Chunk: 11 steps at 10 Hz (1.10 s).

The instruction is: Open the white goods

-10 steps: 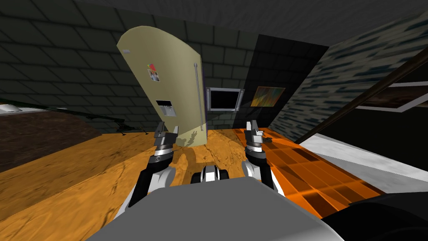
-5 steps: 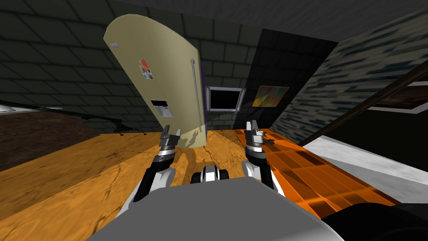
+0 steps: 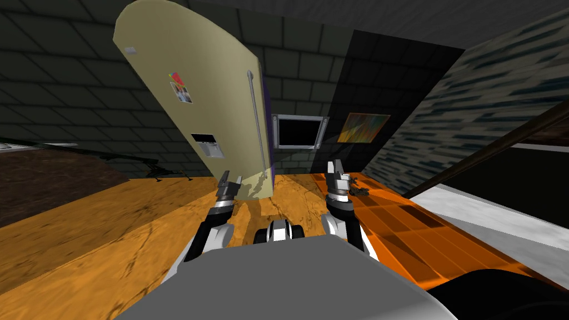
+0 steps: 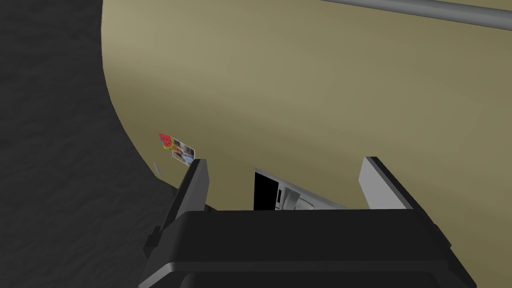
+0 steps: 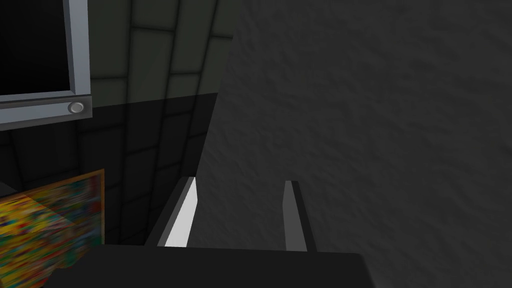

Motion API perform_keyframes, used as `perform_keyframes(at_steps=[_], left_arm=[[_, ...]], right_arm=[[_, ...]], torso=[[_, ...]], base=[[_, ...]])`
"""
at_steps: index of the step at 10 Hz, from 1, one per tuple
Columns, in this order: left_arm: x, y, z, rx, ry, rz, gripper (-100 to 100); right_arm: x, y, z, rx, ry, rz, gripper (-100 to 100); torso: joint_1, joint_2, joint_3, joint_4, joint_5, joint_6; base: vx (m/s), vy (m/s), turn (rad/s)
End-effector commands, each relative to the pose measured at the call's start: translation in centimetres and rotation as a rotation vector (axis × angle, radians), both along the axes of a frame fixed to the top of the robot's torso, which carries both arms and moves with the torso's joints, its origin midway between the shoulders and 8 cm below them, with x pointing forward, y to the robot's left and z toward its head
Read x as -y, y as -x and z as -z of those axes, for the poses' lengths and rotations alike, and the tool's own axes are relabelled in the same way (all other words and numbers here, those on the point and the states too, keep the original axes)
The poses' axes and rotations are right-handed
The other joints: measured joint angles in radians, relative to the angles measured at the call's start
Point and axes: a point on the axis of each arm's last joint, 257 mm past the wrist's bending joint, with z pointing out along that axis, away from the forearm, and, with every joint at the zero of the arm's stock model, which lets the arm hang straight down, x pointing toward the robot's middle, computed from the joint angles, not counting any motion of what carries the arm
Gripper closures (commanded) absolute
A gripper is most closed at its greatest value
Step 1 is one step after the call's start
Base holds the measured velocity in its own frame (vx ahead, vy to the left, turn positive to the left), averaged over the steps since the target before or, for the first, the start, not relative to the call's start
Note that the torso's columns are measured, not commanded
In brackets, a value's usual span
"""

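Beige refrigerator stands near, left of centre; its door will likely swing heavy and stiff against the seal. The long grey bar handle on its right edge is the hold. Left claw is wide open and empty before the door; right claw is narrowly parted and empty.

No lettering can be read, even on the fridge stickers.

The left pincer stands open, facing a beige fridge door. A dispenser shows between its fingers, a magnet beside one finger, and a grey handle beyond.
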Motion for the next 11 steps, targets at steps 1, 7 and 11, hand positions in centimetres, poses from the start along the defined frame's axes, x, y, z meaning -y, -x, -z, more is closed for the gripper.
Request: perform_keyframes(at_steps=[1, 7, 11], left_arm=[[-0.9, -0.6, 2.6, -0.050, 0.026, -0.003, -100], [-2.7, -1.6, 7.7, -0.146, 0.083, -0.017, -100], [-4.1, -2.0, 11.2, -0.207, 0.128, -0.032, -100]], right_arm=[[0.0, 0.0, 0.0, 0.000, 0.000, 0.000, 0], [0.0, 0.0, 0.0, 0.000, 0.000, 0.000, 0], [0.0, 0.0, 0.0, 0.000, 0.000, 0.000, 0]], torso=[[0.000, 0.000, 0.000, 0.000, 0.000, 0.000], [0.000, 0.000, 0.000, 0.000, 0.000, 0.000], [0.001, 0.000, 0.000, 0.000, 0.000, 0.000]], base=[[0.135, -0.066, 0.020], [0.122, -0.055, 0.017], [0.113, -0.052, 0.016]])
